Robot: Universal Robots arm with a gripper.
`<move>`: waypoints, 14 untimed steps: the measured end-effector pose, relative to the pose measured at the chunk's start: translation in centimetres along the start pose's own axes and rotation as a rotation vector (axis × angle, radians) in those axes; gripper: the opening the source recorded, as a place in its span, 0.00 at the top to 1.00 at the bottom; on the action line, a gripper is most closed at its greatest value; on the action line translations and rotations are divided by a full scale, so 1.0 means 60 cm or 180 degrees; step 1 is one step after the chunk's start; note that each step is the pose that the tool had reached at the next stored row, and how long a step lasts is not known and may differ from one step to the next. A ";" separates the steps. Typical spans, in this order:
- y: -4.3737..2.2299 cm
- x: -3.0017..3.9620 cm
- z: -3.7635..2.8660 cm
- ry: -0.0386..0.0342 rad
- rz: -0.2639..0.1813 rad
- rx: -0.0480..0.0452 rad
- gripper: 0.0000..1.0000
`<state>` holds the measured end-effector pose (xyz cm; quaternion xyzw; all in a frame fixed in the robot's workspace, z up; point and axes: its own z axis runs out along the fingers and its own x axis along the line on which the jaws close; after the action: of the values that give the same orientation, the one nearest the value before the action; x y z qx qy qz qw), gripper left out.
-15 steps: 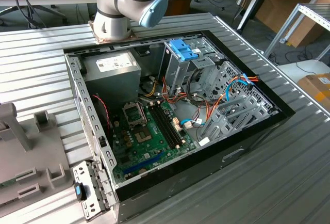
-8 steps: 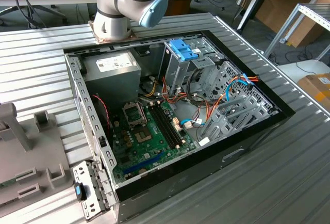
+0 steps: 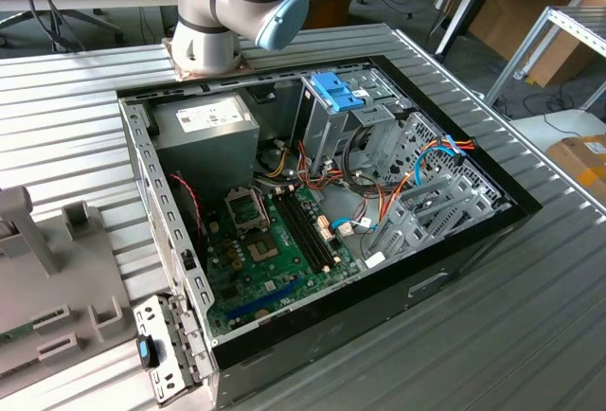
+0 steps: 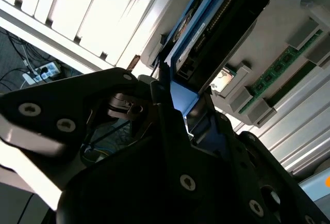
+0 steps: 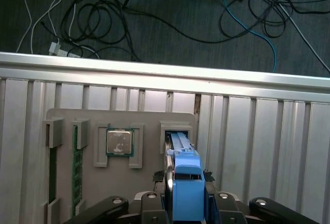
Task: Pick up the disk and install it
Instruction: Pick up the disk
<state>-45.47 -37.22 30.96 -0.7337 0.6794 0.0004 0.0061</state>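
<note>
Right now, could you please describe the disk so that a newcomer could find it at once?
On the slatted metal table lies a grey holder tray. The disk stands on edge in the slot beside the square processor chip, between the jaws of the gripper. Only it has a bright blue carrier frame.

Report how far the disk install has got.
Nothing looks finished yet. In hand: the tool sits around the disk, which stands in a slot of the grey holder beside a processor chip. Left: the disk is not yet lifted out or fitted into the open computer case.
</note>
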 end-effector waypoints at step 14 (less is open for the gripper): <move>0.000 0.000 -0.053 0.0001 0.0176 0.0002 0.63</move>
<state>-45.47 -37.22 34.15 -0.7146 0.6995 0.0002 0.0062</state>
